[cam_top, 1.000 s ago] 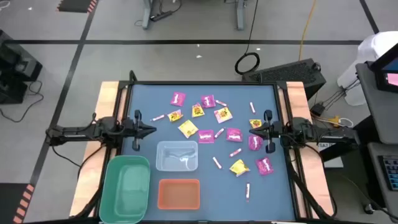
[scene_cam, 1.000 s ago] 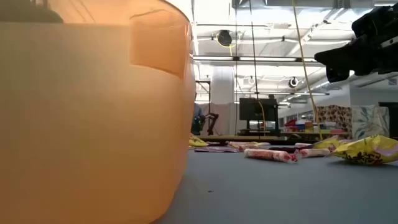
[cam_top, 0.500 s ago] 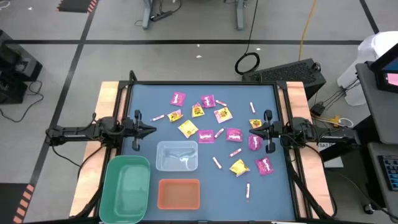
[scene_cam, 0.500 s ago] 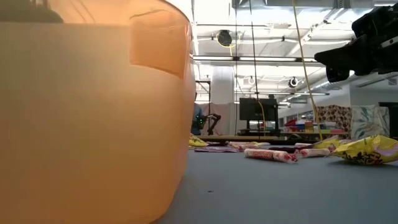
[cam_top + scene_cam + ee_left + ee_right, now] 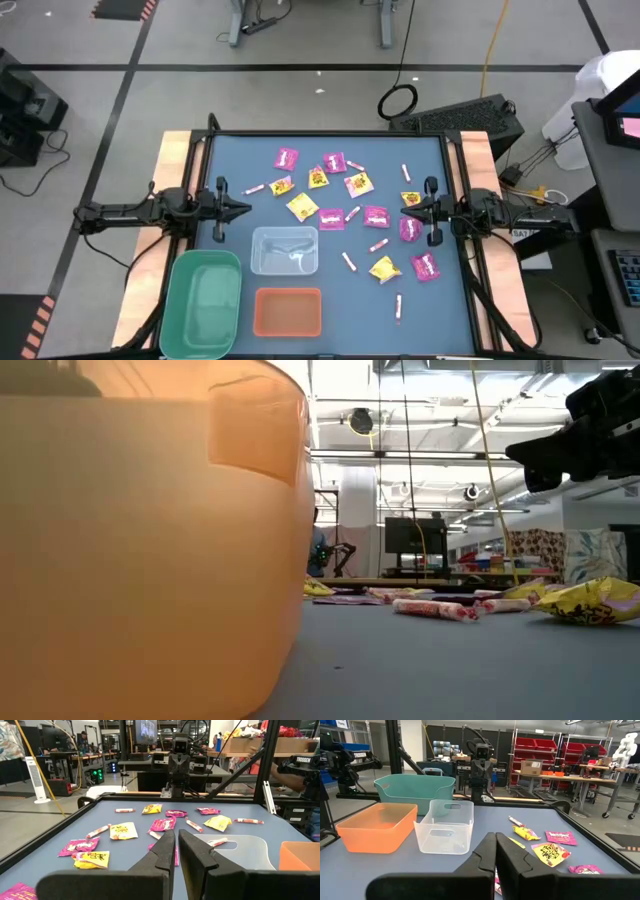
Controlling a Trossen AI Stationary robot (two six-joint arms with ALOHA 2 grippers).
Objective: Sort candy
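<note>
Left tool (image 5: 243, 209) and right tool (image 5: 405, 208) hover at opposite tabletop (image 5: 230, 160) edges, both closed and empty. Candy (image 5: 303, 207) lies scattered between them.

The candy (image 5: 345, 215) is being kept scattered over the far and right parts of the table (image 5: 230, 150). Three bins are being kept near: one (image 5: 201, 303) at the left, one (image 5: 285, 250) centrally, one (image 5: 288, 312) nearest, just beside the first.
</note>
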